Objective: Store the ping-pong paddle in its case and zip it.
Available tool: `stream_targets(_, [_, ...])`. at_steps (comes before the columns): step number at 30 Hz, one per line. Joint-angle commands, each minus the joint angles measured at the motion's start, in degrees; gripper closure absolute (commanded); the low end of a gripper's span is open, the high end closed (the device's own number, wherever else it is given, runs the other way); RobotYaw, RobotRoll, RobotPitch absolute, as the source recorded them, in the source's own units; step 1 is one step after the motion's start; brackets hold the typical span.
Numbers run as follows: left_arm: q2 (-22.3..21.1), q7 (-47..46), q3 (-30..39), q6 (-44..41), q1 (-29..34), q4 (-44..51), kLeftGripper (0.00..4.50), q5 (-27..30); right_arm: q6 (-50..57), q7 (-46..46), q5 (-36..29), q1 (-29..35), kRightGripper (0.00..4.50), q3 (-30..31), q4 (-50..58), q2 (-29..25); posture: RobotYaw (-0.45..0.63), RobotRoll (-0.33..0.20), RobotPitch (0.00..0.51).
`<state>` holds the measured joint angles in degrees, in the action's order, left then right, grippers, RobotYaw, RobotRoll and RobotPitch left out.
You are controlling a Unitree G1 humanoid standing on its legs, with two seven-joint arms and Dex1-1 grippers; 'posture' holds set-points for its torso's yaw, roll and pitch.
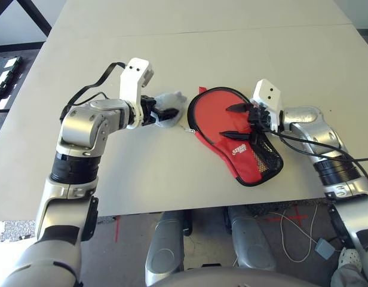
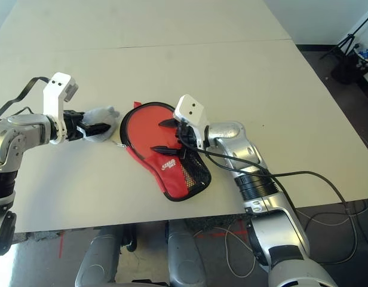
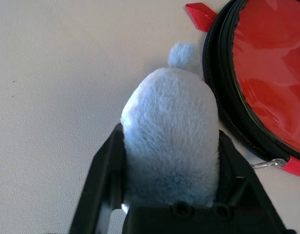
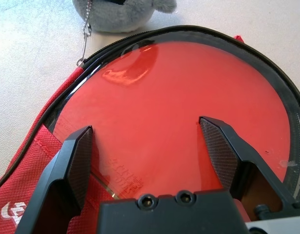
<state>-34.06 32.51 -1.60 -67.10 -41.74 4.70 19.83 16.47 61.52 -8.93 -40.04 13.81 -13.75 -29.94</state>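
On the pale table (image 1: 148, 179), the red case (image 1: 253, 168) is lying flat with the paddle (image 4: 189, 87) showing through its clear window, the right gripper (image 1: 236, 121) is hovering wide-spread above it, and the left gripper (image 3: 172, 170) is holding a grey plush charm (image 3: 172, 122) beside it.

On my right eye view, the red case (image 2: 167, 149) lies on the bench (image 2: 232, 78) near its front edge, its rounded end toward the back edge and its mesh corner toward the front. My right gripper (image 2: 164, 137) is over the case, fingers spread. Just beside the case, on the side of the bench's left edge, my left gripper (image 2: 98, 128) has its fingers at a grey plush (image 2: 101, 123). A tripod (image 2: 349, 40) stands beyond the bench's right edge.
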Motion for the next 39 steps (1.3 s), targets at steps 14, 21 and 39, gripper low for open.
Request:
stream_targets(14, [4.3,-2.1,-6.3,12.5,-9.1,-14.6,4.01,-7.2,2.8,-0.5,3.0,2.8,0.0,2.3,0.8,-0.5,0.03,0.0,0.31])
stream_targets(21, [8.2,-2.4,-7.9,23.1,-16.1,-28.7,4.01,-12.6,3.1,-0.7,3.5,3.2,0.0,2.8,1.4,-0.5,0.02,0.0,0.309])
stream_targets(39, [23.8,-11.8,-3.5,59.2,-37.1,-75.4,4.04,-21.2,4.1,-1.7,3.9,4.3,0.0,3.0,3.3,-0.3,-0.02,0.0,0.308])
